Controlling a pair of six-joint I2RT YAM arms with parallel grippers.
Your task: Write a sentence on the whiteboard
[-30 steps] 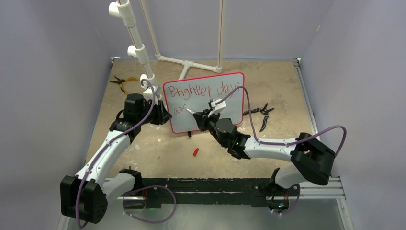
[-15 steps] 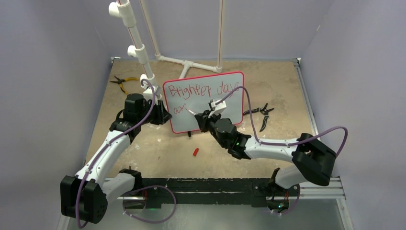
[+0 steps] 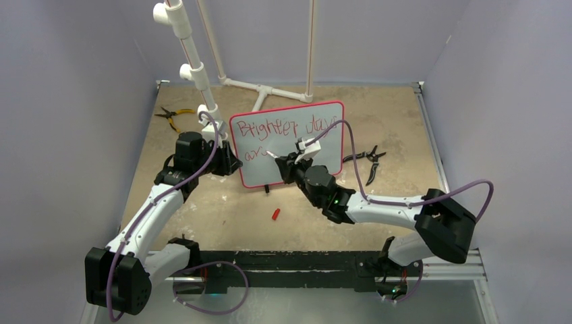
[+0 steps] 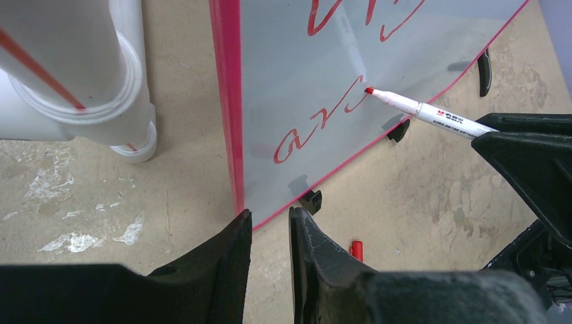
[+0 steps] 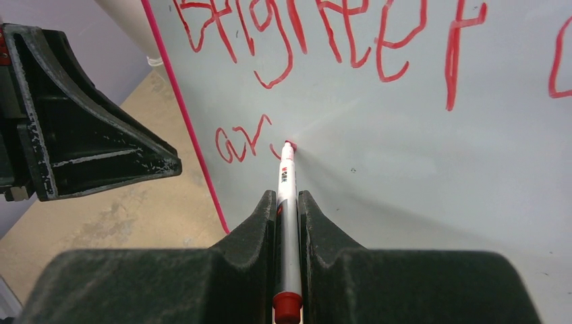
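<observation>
From above, you see the flat white whiteboard with a thin red frame (image 3: 256, 172) standing upright mid-worktop (image 3: 222, 209). Its red handwritten sentence (image 3: 270, 127) runs in two rows, the second barely begun. The left pincer (image 3: 226, 162) sits at the board's left edge and the right pincer (image 3: 287, 164) in front of its face. In the left wrist view, the left pincer's (image 4: 270, 233) fingers are drawn close with a thin gap, right at the frame's lower corner; you cannot tell whether they nip it. In the right wrist view, the right pincer (image 5: 288, 202) pinches a slim white red-tipped marker (image 5: 286, 172) mid-barrel, its tip touching the board just after "ar". Judge the board light, stiff and slick on small feet: it may slide or tip under pen pressure. Brace it by the frame, never the inked face, and press lightly.
</observation>
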